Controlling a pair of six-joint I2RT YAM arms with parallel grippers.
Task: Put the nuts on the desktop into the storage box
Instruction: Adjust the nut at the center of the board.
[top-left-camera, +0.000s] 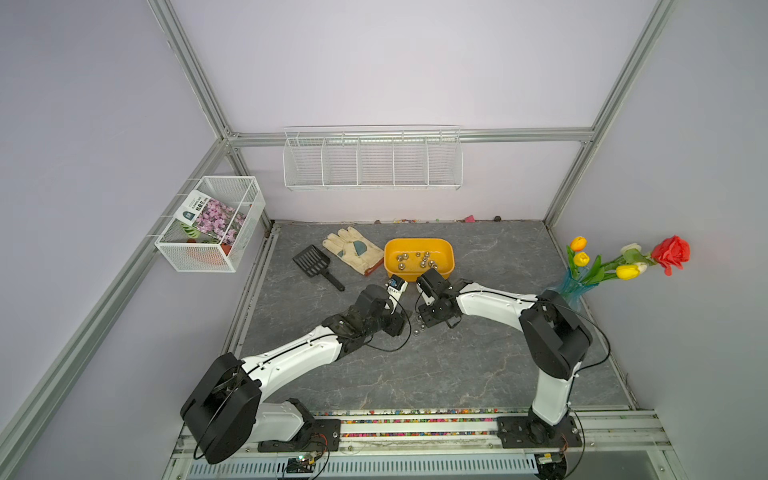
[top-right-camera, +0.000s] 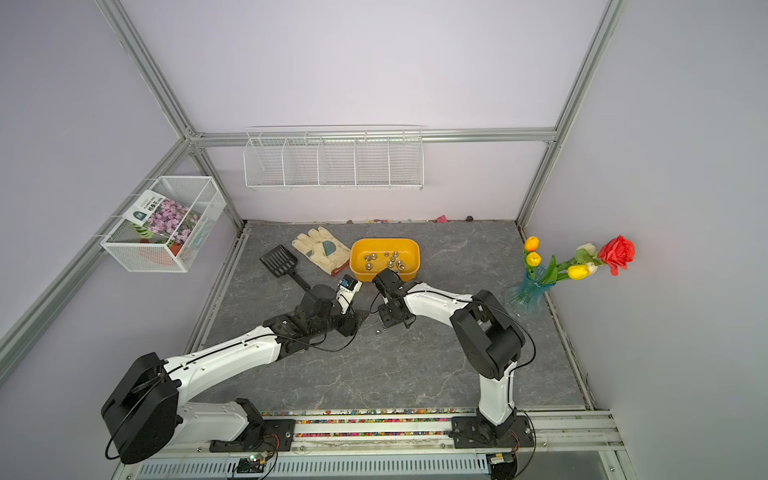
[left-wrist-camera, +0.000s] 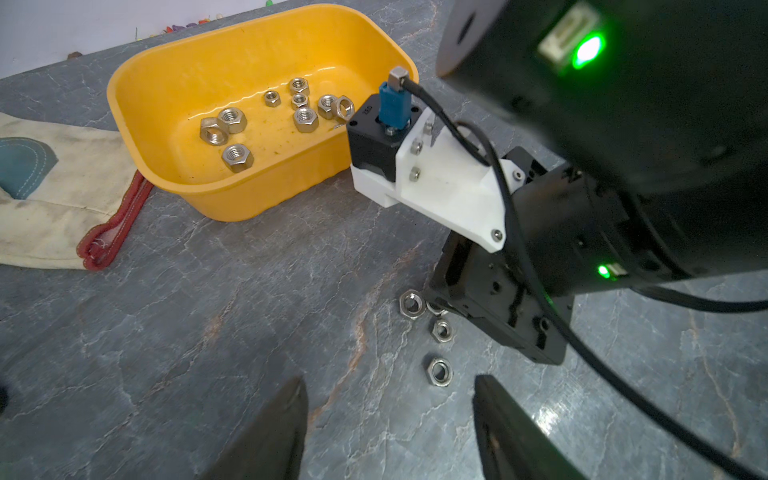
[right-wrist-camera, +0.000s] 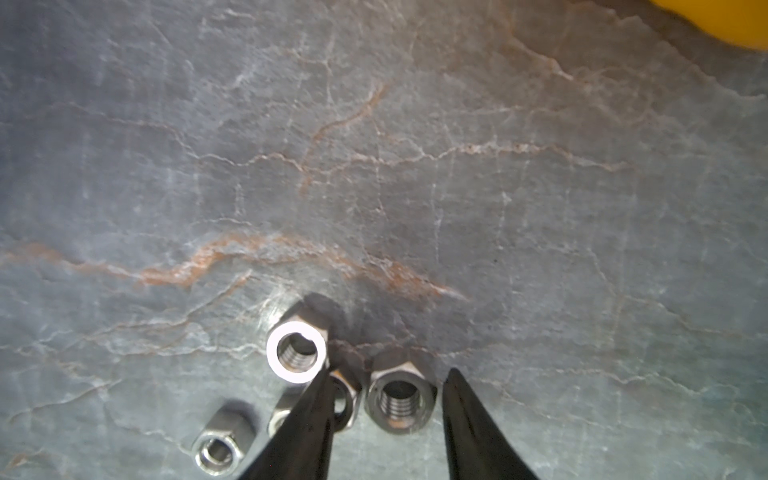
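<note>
In the middle of both top views, your yellow box holds about nine nuts. The right wrist view shows the right gripper, jaws parted around a loose nut on the desktop; the left gripper gapes empty.

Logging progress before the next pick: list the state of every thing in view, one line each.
storage box: upright, several nuts inside
loose nuts: four, lying on the desktop
right gripper: jaws open around one loose nut
left gripper: jaws open, empty
glove: lying flat
scoop: lying flat
wire rack: empty
mesh basket: holds a seed packet
vase: upright, holding flowers
</note>
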